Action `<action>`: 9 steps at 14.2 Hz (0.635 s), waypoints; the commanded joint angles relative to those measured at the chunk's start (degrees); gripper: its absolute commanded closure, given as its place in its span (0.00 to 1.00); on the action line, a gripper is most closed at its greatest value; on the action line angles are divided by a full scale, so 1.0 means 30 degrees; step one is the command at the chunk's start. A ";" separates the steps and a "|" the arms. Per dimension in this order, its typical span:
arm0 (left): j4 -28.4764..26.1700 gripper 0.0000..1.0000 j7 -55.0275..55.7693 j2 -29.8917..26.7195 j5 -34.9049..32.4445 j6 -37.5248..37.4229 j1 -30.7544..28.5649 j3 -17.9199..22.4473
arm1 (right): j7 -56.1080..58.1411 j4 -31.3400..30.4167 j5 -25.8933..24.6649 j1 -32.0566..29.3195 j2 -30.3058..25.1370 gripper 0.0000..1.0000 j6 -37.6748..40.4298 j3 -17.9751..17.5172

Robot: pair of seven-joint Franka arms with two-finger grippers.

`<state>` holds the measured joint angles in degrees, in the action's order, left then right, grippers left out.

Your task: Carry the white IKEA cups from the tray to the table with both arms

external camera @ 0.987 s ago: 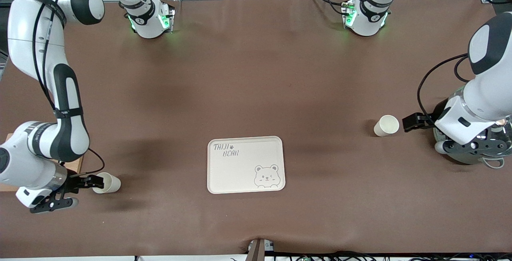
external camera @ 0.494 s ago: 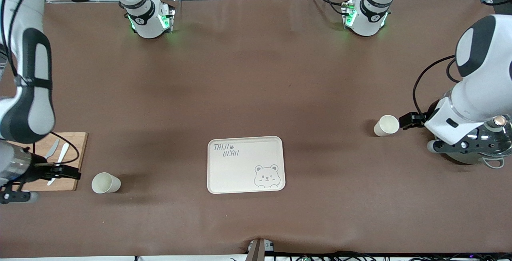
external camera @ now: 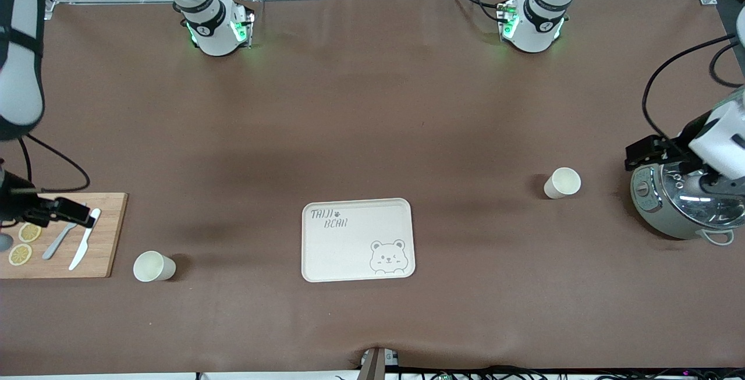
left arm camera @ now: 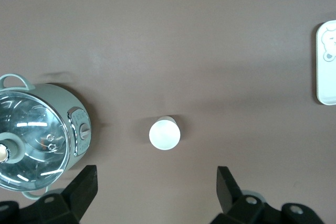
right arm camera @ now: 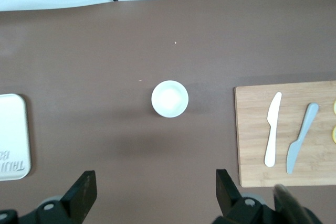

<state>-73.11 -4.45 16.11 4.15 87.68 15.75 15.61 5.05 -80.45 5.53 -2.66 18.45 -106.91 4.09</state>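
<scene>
Two white IKEA cups stand upright on the brown table, apart from the tray. One cup (external camera: 154,266) is toward the right arm's end, beside the cutting board; it also shows in the right wrist view (right arm camera: 170,98). The other cup (external camera: 563,183) is toward the left arm's end, beside the pot; it also shows in the left wrist view (left arm camera: 165,133). My right gripper (external camera: 73,211) hangs open and empty over the cutting board, its fingers (right arm camera: 84,192) wide apart. My left gripper (external camera: 643,153) hangs open and empty over the pot's edge, its fingers (left arm camera: 228,187) wide apart.
A cream bear-printed tray (external camera: 357,239) lies mid-table, nearer the front camera. A wooden cutting board (external camera: 107,234) with two knives and lemon slices lies at the right arm's end. A lidded grey-green pot (external camera: 681,205) stands at the left arm's end.
Both grippers have risen and drawn back from their cups toward the table's ends. The right gripper no longer surrounds its cup. Neither cup has moved.
</scene>
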 commanded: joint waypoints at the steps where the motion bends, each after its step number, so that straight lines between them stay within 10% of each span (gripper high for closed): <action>1: -0.0092 0.00 0.0424 -0.0066 0.0257 -0.0427 -0.2193 -0.3341 | -0.0364 -0.2507 -0.0263 0.0125 -0.2949 0.00 0.0274 -0.0104; 9: -0.0151 0.00 0.0372 -0.0332 -0.0388 -0.0955 -0.2144 -0.3709 | -0.0862 -0.3799 -0.0876 0.0564 -0.6117 0.00 0.3291 -0.0192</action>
<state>-73.25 -1.71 15.67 4.05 85.42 9.80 5.05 3.89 -89.45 4.72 -1.99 3.05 -98.12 3.57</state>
